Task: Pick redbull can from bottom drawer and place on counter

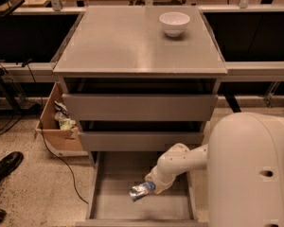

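The redbull can (141,191), small, silver with blue patches, is tilted in the open bottom drawer (113,186), near its middle. My gripper (152,187), at the end of the white arm (180,162), reaches down into the drawer from the right and is shut on the can's right end. The can looks slightly raised off the drawer floor. The grey counter (128,41) is the cabinet's top, far above the gripper.
A white bowl (174,22) stands on the counter at the back right. The two upper drawers (139,107) are partly pulled out above the bottom one. A cardboard box (57,129) and a black shoe (4,167) are on the floor to the left. My white body (253,174) fills the lower right.
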`<control>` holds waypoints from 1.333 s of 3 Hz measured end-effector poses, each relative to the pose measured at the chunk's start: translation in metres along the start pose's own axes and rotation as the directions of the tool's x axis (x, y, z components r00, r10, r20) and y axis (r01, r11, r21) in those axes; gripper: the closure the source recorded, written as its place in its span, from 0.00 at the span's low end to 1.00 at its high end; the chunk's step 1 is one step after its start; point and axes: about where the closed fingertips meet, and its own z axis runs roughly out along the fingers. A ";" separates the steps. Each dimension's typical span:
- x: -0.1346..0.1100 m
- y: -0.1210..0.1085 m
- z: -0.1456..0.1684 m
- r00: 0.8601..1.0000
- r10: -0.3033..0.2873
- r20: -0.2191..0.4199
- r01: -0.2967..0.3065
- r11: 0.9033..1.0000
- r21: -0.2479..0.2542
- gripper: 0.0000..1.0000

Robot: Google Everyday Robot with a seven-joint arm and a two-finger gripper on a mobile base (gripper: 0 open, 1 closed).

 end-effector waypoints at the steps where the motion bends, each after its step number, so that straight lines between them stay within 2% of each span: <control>1: -0.023 -0.012 -0.027 0.991 -0.111 -0.079 0.111 0.994 -0.002 1.00; 2: -0.058 -0.019 -0.083 0.972 -0.169 -0.161 0.168 0.986 -0.020 1.00; 3: -0.058 -0.038 -0.124 0.969 -0.118 -0.216 0.129 0.991 0.038 1.00; 4: -0.058 -0.038 -0.124 0.969 -0.118 -0.216 0.129 0.991 0.039 1.00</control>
